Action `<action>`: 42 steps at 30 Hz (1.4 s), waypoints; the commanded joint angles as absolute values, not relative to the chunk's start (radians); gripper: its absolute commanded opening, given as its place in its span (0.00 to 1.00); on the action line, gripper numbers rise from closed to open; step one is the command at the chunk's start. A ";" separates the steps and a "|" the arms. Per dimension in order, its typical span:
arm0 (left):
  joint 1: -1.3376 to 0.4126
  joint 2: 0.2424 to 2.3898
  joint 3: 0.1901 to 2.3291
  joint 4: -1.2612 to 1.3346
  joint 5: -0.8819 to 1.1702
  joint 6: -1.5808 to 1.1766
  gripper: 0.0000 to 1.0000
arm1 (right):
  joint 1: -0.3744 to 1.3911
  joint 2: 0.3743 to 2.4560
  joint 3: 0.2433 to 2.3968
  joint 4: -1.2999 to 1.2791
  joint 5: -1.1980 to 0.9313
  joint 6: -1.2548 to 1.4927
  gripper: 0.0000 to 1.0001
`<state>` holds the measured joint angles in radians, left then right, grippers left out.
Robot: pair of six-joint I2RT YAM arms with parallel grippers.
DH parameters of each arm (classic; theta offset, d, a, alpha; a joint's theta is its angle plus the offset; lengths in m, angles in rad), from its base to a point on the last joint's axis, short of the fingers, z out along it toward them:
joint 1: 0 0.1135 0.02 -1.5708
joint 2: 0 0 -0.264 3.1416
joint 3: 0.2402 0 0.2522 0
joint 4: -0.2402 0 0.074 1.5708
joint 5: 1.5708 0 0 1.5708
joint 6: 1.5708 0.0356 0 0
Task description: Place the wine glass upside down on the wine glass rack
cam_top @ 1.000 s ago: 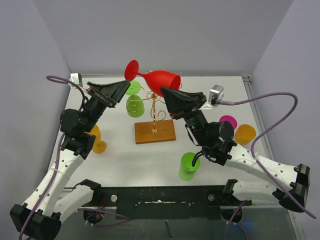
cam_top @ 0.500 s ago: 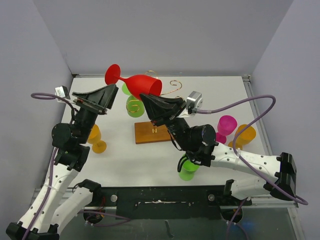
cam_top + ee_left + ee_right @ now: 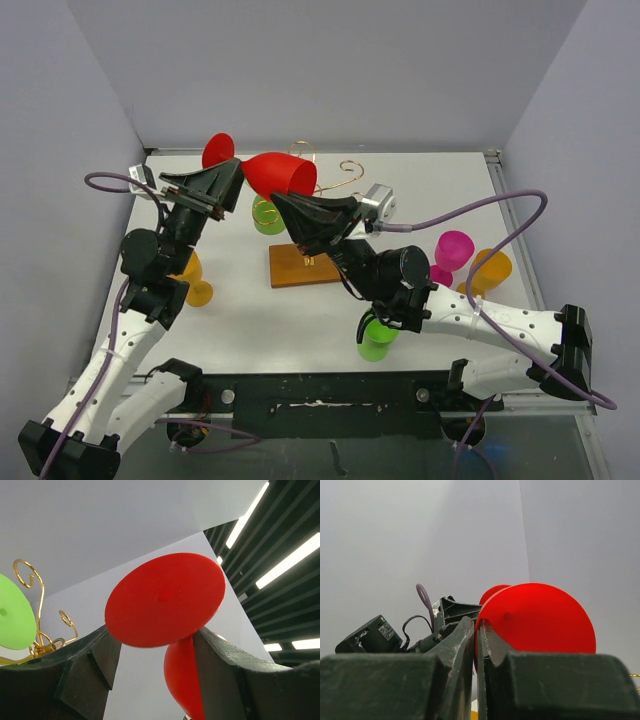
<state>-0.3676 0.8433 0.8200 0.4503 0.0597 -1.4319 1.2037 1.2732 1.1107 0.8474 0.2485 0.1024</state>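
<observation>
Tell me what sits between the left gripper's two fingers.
The red wine glass: its stem passes between the spread fingers of the left gripper, with its round foot just past the tips. The left wrist view shows this.

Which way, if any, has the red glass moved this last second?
Yes. The red wine glass has shifted left, toward the table's back-left corner.

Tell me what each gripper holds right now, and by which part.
The right gripper pinches the red wine glass by its bowl's rim. The left gripper straddles the stem near the foot, jaws apart, not gripping.
</observation>
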 commanded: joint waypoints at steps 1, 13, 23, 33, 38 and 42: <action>-0.373 0.839 0.847 0.545 0.057 -1.472 0.55 | 1.212 1.258 1.151 0.866 0.170 0.073 0.00; -0.373 0.843 0.839 0.568 0.056 -1.509 0.30 | 1.212 1.257 1.139 0.827 0.121 0.037 0.00; -0.373 0.853 0.847 0.597 0.075 -1.516 0.13 | 1.212 1.248 1.130 0.791 0.106 0.016 0.00; -0.373 0.826 0.857 0.577 0.048 -1.472 0.00 | 1.212 1.203 1.114 0.724 0.127 0.068 0.11; -0.373 0.808 0.860 0.582 0.033 -1.441 0.00 | 1.211 1.172 1.106 0.658 0.136 0.126 0.17; -0.373 0.801 0.857 0.595 0.030 -1.424 0.00 | 1.211 1.151 1.100 0.620 0.138 0.179 0.29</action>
<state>-0.3679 0.8196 0.8200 0.5354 0.0498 -1.4761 1.2053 1.2037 1.1023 0.6292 0.1528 0.1097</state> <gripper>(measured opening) 0.122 0.230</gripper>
